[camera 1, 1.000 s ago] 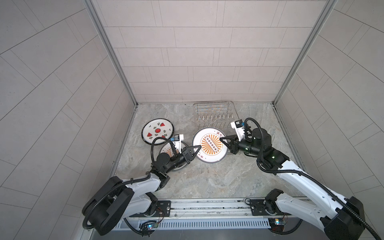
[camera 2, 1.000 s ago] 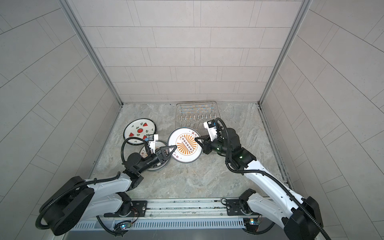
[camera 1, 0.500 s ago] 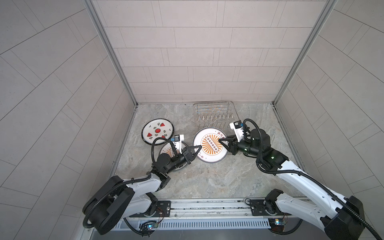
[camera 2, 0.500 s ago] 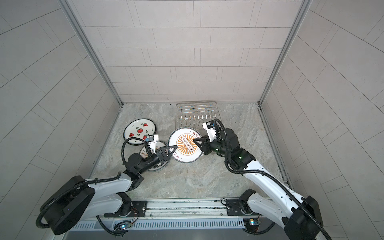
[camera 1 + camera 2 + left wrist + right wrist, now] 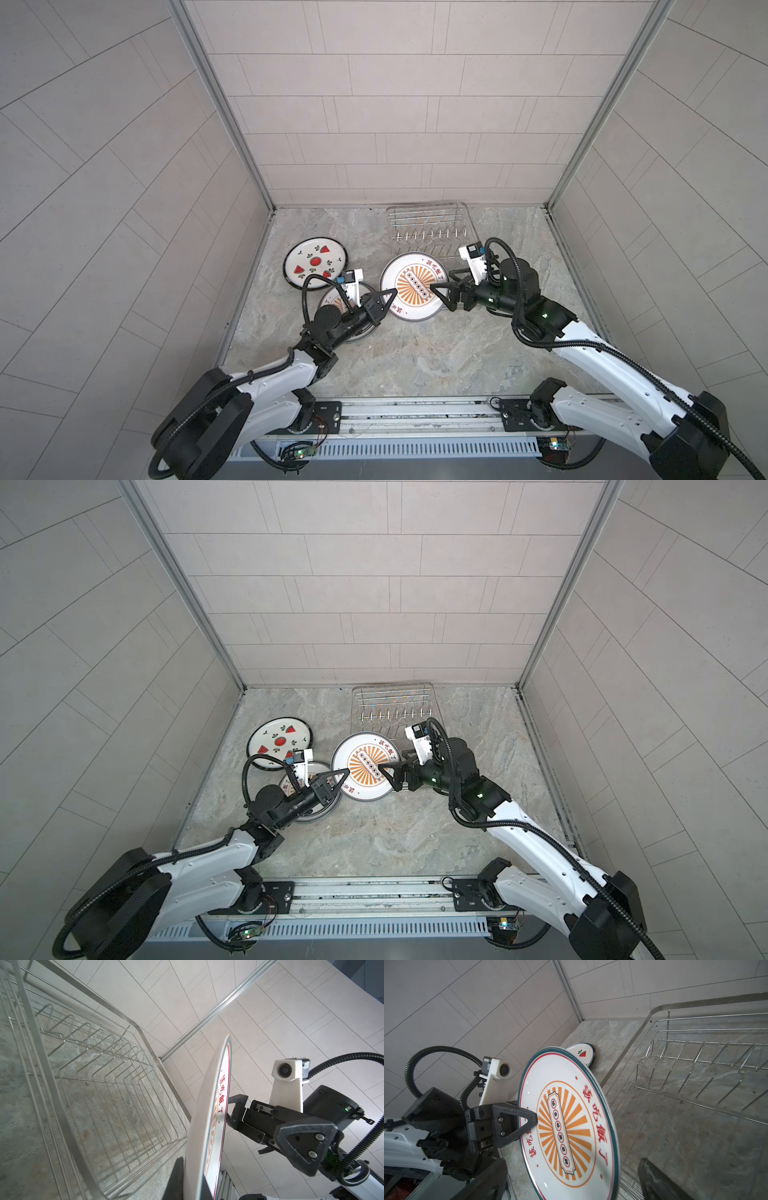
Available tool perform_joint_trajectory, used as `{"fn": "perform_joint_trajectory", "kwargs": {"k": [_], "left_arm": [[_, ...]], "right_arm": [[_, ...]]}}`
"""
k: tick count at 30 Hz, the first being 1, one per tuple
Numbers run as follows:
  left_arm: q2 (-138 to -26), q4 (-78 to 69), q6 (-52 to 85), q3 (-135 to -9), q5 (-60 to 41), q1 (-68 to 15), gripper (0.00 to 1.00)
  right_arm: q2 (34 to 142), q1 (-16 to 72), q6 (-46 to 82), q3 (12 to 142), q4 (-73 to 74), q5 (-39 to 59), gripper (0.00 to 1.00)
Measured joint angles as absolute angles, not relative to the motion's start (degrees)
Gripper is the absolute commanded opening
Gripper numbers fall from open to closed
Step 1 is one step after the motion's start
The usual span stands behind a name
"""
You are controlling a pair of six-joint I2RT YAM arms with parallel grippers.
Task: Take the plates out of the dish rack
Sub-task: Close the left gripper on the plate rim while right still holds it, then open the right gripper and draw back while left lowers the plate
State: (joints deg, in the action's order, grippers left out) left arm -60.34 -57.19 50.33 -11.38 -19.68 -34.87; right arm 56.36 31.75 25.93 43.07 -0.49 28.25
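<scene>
Your left gripper (image 5: 390,296) is closed on the rim of the sunburst plate (image 5: 415,282), so it alone carries it, tilted on edge just before the empty rack (image 5: 428,216). Your right gripper (image 5: 440,297) stands wide open at the opposite rim, holding nothing: I judge a handover, toward the watermelon plate (image 5: 314,262).

Left pincer (image 5: 388,296) clamped on plate (image 5: 411,305) rim; right pincer (image 5: 441,297) jaws spread wide; both arms extended inward.

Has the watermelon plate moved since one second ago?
No. The watermelon plate lies just as far left of the rack as before.
</scene>
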Motion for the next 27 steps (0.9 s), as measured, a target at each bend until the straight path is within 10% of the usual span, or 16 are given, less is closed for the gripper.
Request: {"fn": "perform_joint_trajectory", "kwargs": {"k": [27], "left_arm": [[-33.28, -20.53, 48.66, -11.2, -0.75, -31.22, 0.0]], "right_arm": [[59.68, 41.34, 18.37, 46.81, -3.4, 11.49, 1.0]]}}
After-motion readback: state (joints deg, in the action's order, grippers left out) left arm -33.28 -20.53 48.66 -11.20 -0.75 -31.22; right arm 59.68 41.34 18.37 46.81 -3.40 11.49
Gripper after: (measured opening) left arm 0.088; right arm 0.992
